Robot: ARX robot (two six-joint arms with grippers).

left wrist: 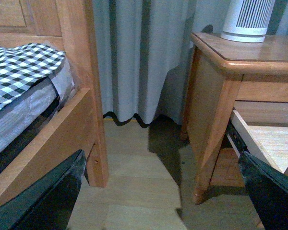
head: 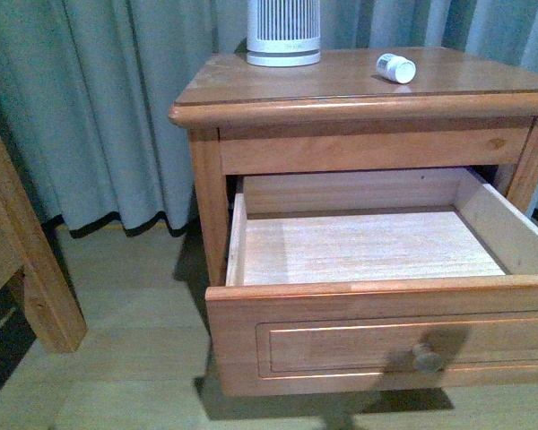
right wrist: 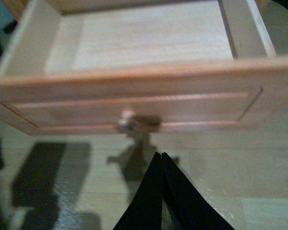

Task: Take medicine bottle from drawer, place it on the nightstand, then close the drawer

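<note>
The medicine bottle point(head: 395, 68) lies on its side on the nightstand point(head: 359, 85) top, right of centre. The drawer point(head: 377, 242) is pulled far out and its pale wood interior is empty; its round knob point(head: 426, 357) faces me. In the right wrist view the drawer point(right wrist: 144, 67) front and knob point(right wrist: 127, 119) are just ahead of my right gripper point(right wrist: 160, 155), which is shut and empty, a short way in front of the knob. My left gripper point(left wrist: 163, 191) is open and empty, low beside the nightstand point(left wrist: 230, 62), over the floor. Neither arm shows in the front view.
A large white ribbed device point(head: 283, 34) stands at the back of the nightstand top. Grey curtains point(head: 99, 107) hang behind. A wooden bed frame leg point(head: 36, 269) stands at the left, with a checked mattress point(left wrist: 19, 67) above it. Pale wood floor lies between bed and nightstand.
</note>
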